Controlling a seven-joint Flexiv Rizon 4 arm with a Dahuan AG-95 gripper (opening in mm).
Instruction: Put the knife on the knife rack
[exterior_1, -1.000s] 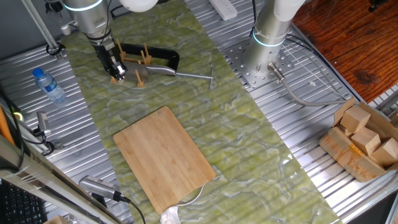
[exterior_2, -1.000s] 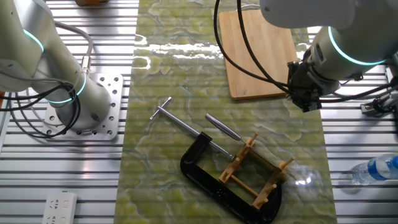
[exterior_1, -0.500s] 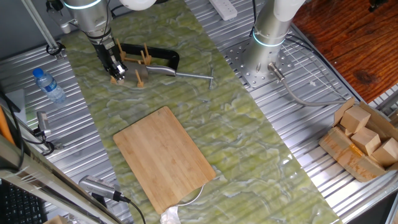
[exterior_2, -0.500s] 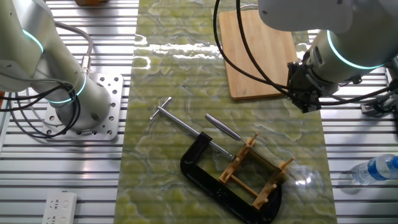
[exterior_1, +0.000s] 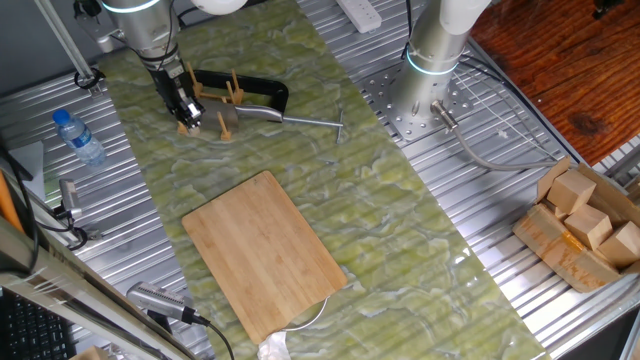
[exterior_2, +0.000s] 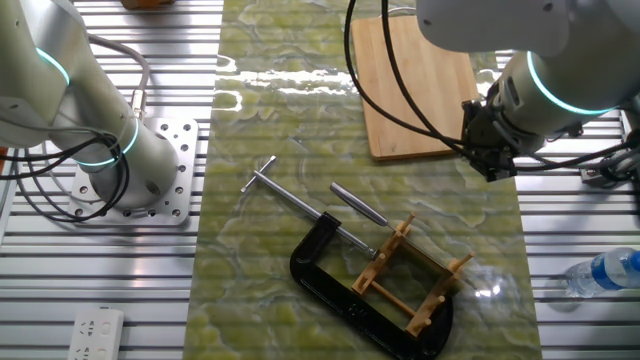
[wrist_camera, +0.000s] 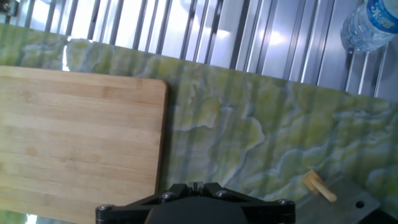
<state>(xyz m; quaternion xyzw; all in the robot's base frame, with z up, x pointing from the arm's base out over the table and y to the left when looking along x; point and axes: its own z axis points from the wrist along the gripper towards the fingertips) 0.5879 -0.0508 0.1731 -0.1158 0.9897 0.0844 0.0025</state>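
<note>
The knife rack (exterior_2: 412, 276) stands on the green mat, inside the bow of a black C-clamp (exterior_2: 330, 287). The knife rests in the rack. Its slim silver handle (exterior_2: 358, 205) sticks out past the pegs, and its grey blade (exterior_1: 228, 123) sits among them. In the hand view, a corner of the blade (wrist_camera: 352, 200) and one wooden peg (wrist_camera: 318, 186) show at the bottom right. My gripper (exterior_2: 491, 168) hangs beside the rack, apart from it and from the knife. Its fingers (wrist_camera: 196, 185) are shut with nothing between them.
A bamboo cutting board (exterior_1: 262, 250) lies on the mat nearby. The clamp's steel screw bar (exterior_2: 290, 200) ends in a T-handle. A water bottle (exterior_1: 78, 137) stands on the metal table beside the mat. A second arm's base (exterior_1: 425, 75) and a box of wooden blocks (exterior_1: 585, 225) stand farther off.
</note>
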